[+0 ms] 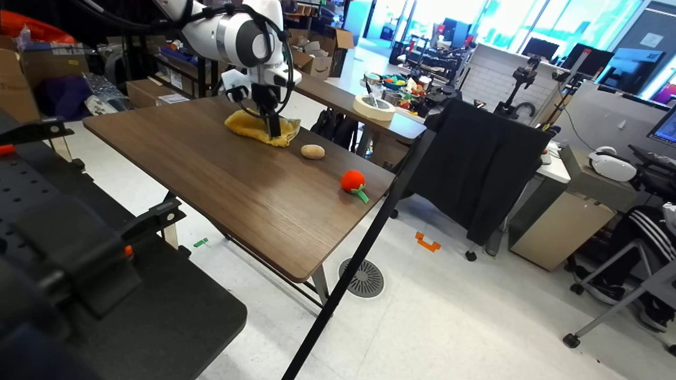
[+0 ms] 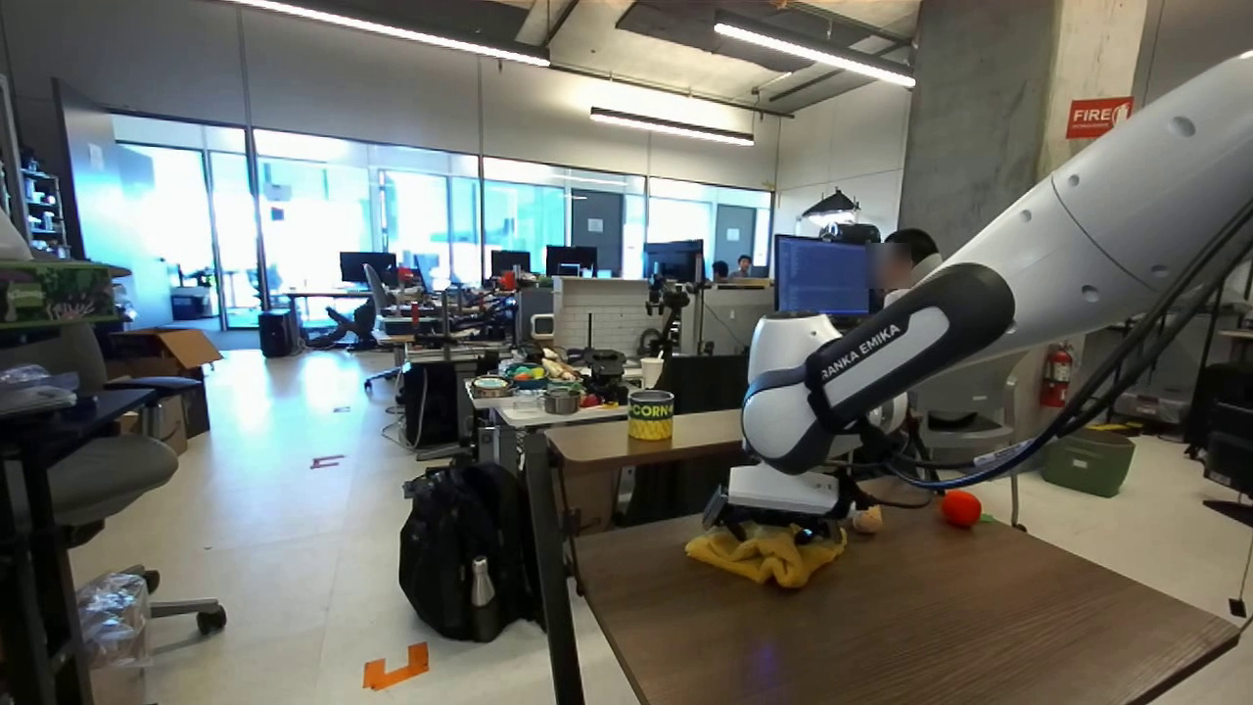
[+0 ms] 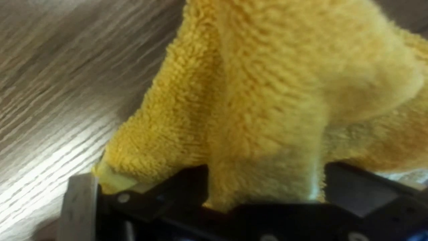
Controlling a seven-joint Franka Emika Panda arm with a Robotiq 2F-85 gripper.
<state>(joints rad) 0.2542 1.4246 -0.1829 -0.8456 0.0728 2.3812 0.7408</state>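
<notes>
The gripper (image 3: 265, 175) stood low at the yellow terry cloth (image 3: 260, 83). Its fingers (image 3: 189, 184) were wide apart, and a thick fold of the fabric lay in the gap between them; to my eye, it was not clamped on anything. The cloth rested crumpled on the brown table (image 1: 227, 163), directly under the gripper in both exterior views.

About the progress, I judged that the reach to the cloth was complete, while a firm hold was not made at this moment. No part of the cloth seemed to be carried above the table. How much work was left, I could not tell. Two more things lay apart from the gripper: a tan, potato-like oval (image 1: 312, 152), near the cloth at about four o'clock in an exterior view, and a red toy tomato (image 1: 353, 181), farther in the same direction.

Only the wrist view showed clearly the fold between the fingers, but neither the oval nor the tomato could be recognised there. An exterior view showed also a tin with the word "CORN" (image 2: 651, 416), at about eleven o'clock from the cloth, on a side table (image 2: 597, 444); the wrist view did not include it.
</notes>
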